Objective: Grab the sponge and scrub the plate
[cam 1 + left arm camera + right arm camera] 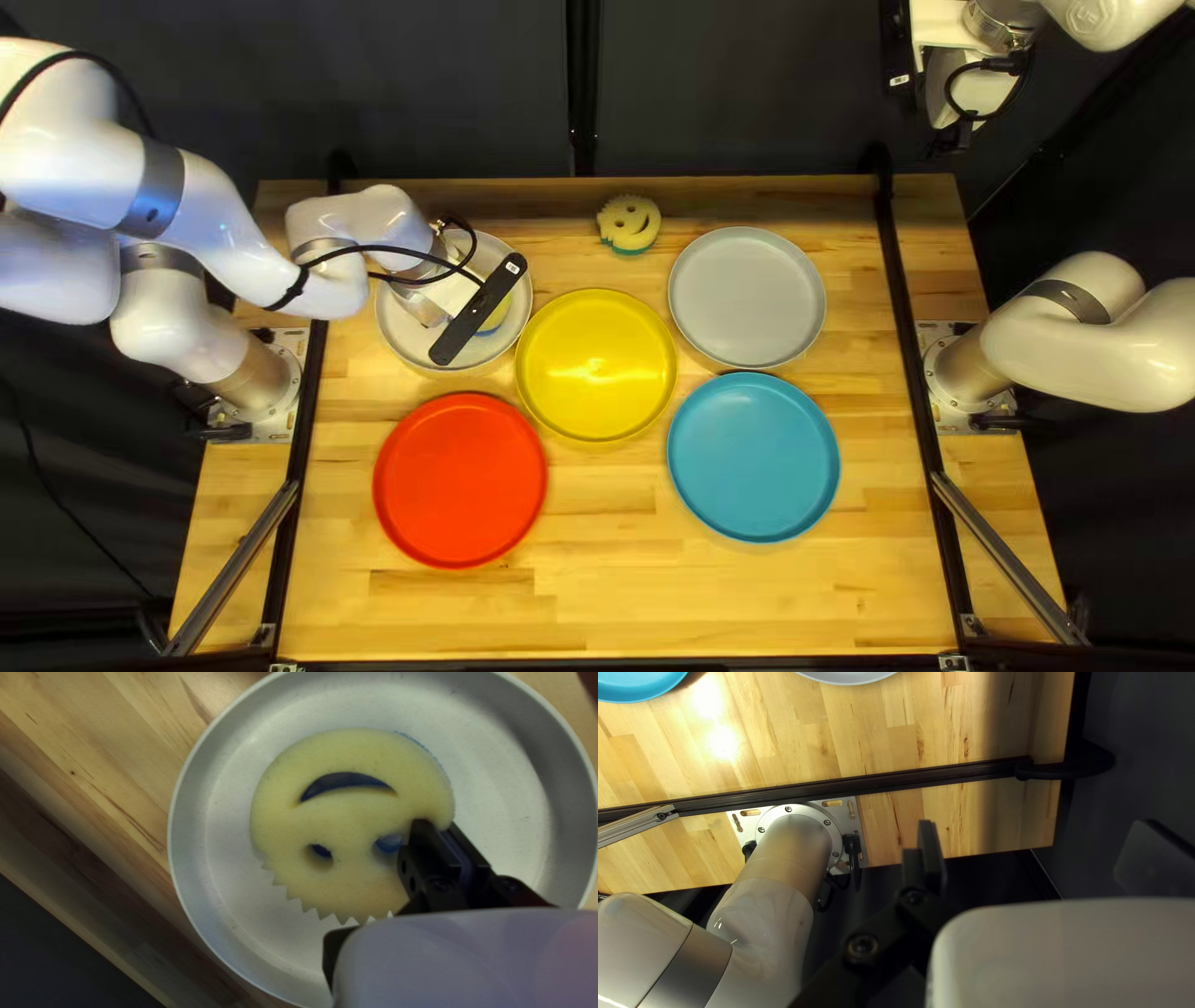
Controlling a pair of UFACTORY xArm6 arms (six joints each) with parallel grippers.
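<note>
Wooden bench (697, 610) bears the pale plate (230, 908) beneath the left pincer (438, 824). Left pincer: clamped on the edge of the sponge (349, 812), which lies on the plate. Right pincer (1039, 849): fingers apart. Recommended: press lightly, sweep overlapping circles.

From my remote seat, I see a pale wooden table (747, 597) crossed by dark rails (906, 324) near its sides. Beyond its far edge hangs a dark curtain (436, 87); bright light glares off the wood.
</note>
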